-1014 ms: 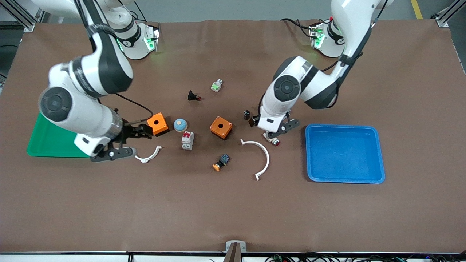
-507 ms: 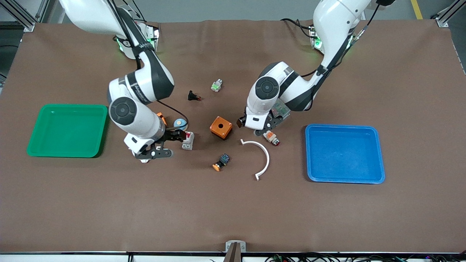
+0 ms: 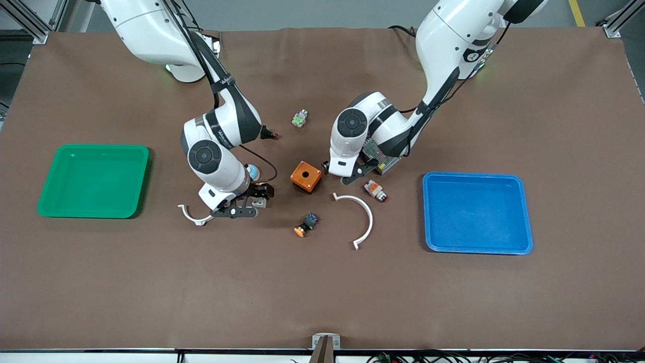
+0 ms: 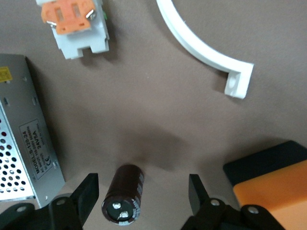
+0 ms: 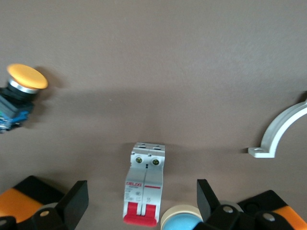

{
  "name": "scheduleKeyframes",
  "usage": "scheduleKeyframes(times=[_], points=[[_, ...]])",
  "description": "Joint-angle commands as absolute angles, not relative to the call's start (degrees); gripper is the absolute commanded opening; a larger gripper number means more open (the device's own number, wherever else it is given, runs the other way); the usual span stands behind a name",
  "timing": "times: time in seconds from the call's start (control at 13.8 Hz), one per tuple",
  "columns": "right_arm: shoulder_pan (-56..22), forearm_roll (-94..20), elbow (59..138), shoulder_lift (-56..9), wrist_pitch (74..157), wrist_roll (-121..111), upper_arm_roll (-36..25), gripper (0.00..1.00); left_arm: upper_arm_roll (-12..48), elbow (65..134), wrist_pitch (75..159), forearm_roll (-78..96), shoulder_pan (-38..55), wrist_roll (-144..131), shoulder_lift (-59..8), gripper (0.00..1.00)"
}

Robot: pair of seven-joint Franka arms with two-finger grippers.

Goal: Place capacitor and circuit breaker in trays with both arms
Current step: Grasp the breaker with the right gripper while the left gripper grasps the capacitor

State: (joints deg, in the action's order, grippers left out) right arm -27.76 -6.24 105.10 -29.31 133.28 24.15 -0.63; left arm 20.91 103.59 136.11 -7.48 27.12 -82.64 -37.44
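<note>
The capacitor (image 4: 123, 194), a small dark cylinder with a silvery end, lies on the brown mat between the open fingers of my left gripper (image 4: 141, 197). In the front view my left gripper (image 3: 343, 173) hides it. The circuit breaker (image 5: 144, 189), white-grey with red levers, lies between the open fingers of my right gripper (image 5: 141, 201). In the front view its white corner (image 3: 260, 202) shows beside my right gripper (image 3: 250, 201). Neither gripper touches its object.
A green tray (image 3: 50, 214) lies at the right arm's end and a blue tray (image 3: 428, 212) at the left arm's end. Near the grippers are an orange box (image 3: 306, 177), a silver power supply (image 4: 24, 129), a white-and-orange button (image 3: 375, 190), an orange-capped button (image 3: 306, 225), a blue dome button (image 5: 184, 220) and two white curved brackets (image 3: 365, 217).
My right gripper swung from beside the green tray to over the circuit breaker. My left gripper shifted toward the orange box to over the capacitor, uncovering the white-and-orange button.
</note>
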Motion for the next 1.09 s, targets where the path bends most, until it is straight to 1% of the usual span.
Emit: scheduleKeyframes(times=[0.0, 0.22, 0.29, 0.36, 0.43, 0.51, 0.72, 0.8, 0.87, 1.01], points=[[-29.0, -7.03, 106.7, -29.61, 134.74, 24.78, -1.14, 1.0, 20.74, 105.38, 136.76, -8.61, 27.77, -84.11, -36.91, 0.83], [-31.72, -7.03, 106.61, -30.23, 135.09, 30.21, -1.14, 0.99, 20.74, 105.38, 136.76, -8.61, 28.65, -85.95, -37.44, 0.83], [-32.25, -6.94, 106.52, -30.5, 135.09, 30.93, -1.14, 0.99, 20.83, 105.47, 136.76, -8.61, 28.57, -86.22, -37.44, 0.81], [-32.26, -6.77, 106.52, -30.5, 135.09, 30.94, -1.14, 0.94, 20.92, 105.38, 136.67, -8.61, 28.56, -86.92, -37.35, 0.76], [-32.08, -6.51, 106.61, -30.5, 134.91, 30.94, -1.23, 0.93, 20.92, 105.29, 136.67, -8.61, 28.65, -87.01, -37.35, 0.68], [-31.65, -6.5, 106.61, -30.5, 134.74, 30.85, -1.23, 0.93, 20.92, 105.29, 136.67, -8.7, 28.65, -86.75, -37.35, 0.57], [-30.77, -6.42, 106.61, -30.59, 134.3, 30.59, -1.58, 0.93, 20.92, 105.21, 136.58, -8.7, 28.3, -85.87, -37.44, 0.15], [-30.15, -6.42, 106.61, -30.76, 134.47, 30.5, -1.58, 0.92, 20.92, 104.68, 136.23, -8.61, 28.13, -85.96, -37.01, 0.05], [-29.62, -6.33, 106.61, -31.02, 134.47, 30.41, -1.58, 0.87, 20.92, 104.42, 135.97, -8.7, 27.43, -86.13, -36.04, 0.01], [-29.01, -6.42, 106.61, -31.29, 134.3, 30.41, -1.5, 0.77, 20.57, 104.41, 133.78, -8.7, 25.24, -85.87, -32.71, 0.0]])
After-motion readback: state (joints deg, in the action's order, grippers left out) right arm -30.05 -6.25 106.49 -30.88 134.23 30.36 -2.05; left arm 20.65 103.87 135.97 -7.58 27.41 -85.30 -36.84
